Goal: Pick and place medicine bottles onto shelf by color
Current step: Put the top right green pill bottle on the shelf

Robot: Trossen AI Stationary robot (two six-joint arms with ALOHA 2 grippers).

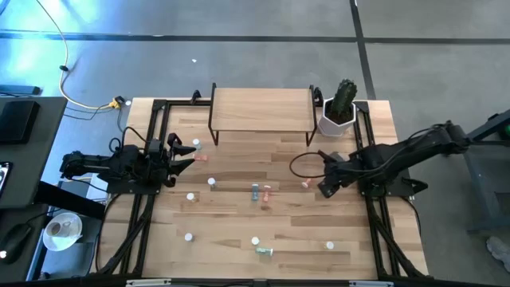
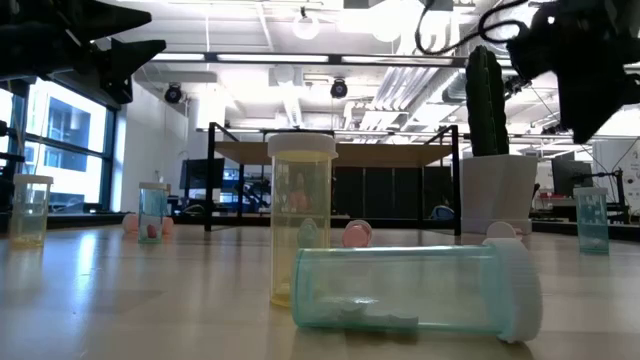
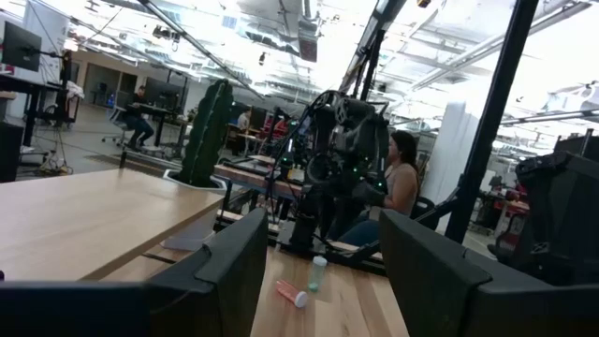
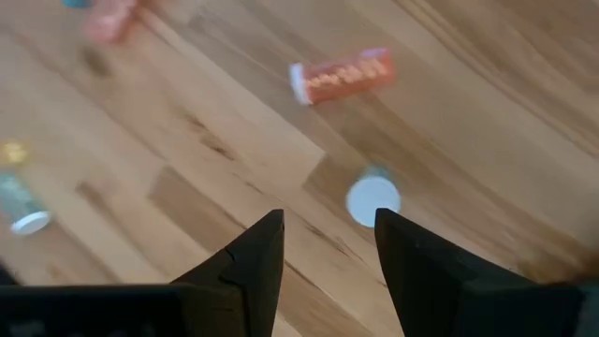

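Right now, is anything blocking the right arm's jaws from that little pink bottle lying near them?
Nothing visible does. The right gripper hovers above bare wood with its jaws open and empty, and the pink bottle lies just beside it. The shelf beyond is bare too, with only open tabletop between.

The light-wood plank desk (image 1: 239, 215) carries a low light-wood shelf on thin black legs (image 1: 261, 110) at its far edge, with a white pot holding a green cactus (image 1: 338, 119) just beside it. Small white-capped medicine bottles (image 1: 255, 191) lie scattered across the desk, some upright, some lying flat.
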